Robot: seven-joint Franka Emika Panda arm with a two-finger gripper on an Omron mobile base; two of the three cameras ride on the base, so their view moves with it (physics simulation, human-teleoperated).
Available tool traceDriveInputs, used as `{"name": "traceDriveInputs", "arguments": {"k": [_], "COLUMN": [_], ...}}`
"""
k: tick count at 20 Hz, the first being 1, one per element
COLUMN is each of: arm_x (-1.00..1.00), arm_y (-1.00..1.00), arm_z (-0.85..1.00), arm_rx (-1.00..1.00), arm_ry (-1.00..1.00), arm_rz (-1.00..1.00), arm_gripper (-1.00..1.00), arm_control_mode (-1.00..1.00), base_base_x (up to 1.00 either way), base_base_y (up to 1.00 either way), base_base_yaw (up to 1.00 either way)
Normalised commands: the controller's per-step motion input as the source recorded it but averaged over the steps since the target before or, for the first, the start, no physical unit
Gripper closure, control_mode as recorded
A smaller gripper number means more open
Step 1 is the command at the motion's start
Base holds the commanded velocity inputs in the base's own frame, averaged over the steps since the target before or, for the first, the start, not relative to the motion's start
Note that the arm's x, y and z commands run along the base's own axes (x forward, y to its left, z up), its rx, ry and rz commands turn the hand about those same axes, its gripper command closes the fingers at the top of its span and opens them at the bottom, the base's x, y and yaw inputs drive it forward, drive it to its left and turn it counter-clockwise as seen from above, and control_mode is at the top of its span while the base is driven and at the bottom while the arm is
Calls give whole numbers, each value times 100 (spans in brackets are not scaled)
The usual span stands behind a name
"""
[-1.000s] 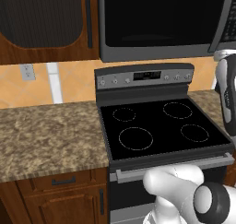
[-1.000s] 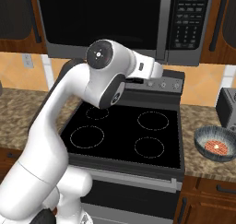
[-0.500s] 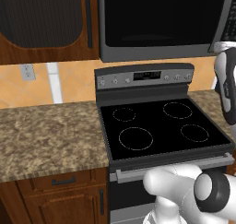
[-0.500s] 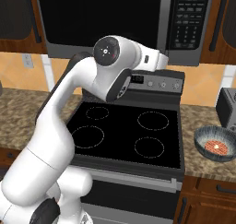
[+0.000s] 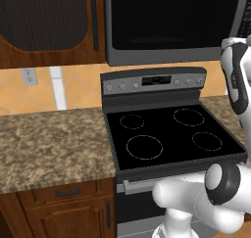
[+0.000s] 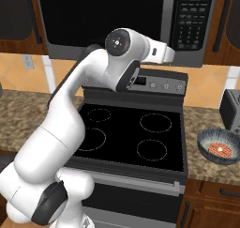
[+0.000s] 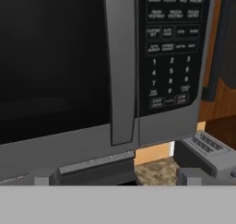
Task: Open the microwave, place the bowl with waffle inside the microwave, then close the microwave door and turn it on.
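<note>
The microwave hangs above the stove with its door shut. Its long grey bar handle runs down the door's right side, next to the button panel. My gripper is open and empty, its fingertips set wide apart. It faces the microwave's front a short way off, roughly level with the door's lower edge and the handle's foot. The grey bowl with the waffle in it rests on the counter right of the stove. My raised arm reaches up and right over the stove.
A black four-ring stove sits under the microwave. A granite counter lies to its left. A toaster stands behind the bowl. Wooden cabinets flank the microwave on both sides.
The arm has lifted and stretched up and to the right, toward the microwave's front. The gripper stays open. Bowl, stove and base have not moved.
</note>
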Motion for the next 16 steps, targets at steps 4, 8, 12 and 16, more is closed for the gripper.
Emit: {"name": "traceDriveInputs", "arguments": {"k": [4, 8, 12, 16], "arm_x": [49, 45, 46, 60], "arm_y": [-19, -32, -24, -8], "arm_z": [-1, -22, -18, -6], "arm_rx": [1, 0, 0, 0], "arm_ry": [0, 0, 0, 0], "arm_rz": [2, 2, 2, 5], "arm_gripper": [-100, -100, -100, -100], "arm_control_mode": [-100, -100, -100, -100], "base_base_x": [0, 0, 0, 0], "base_base_y": [0, 0, 0, 0], "base_base_yaw": [0, 0, 0, 0]}}
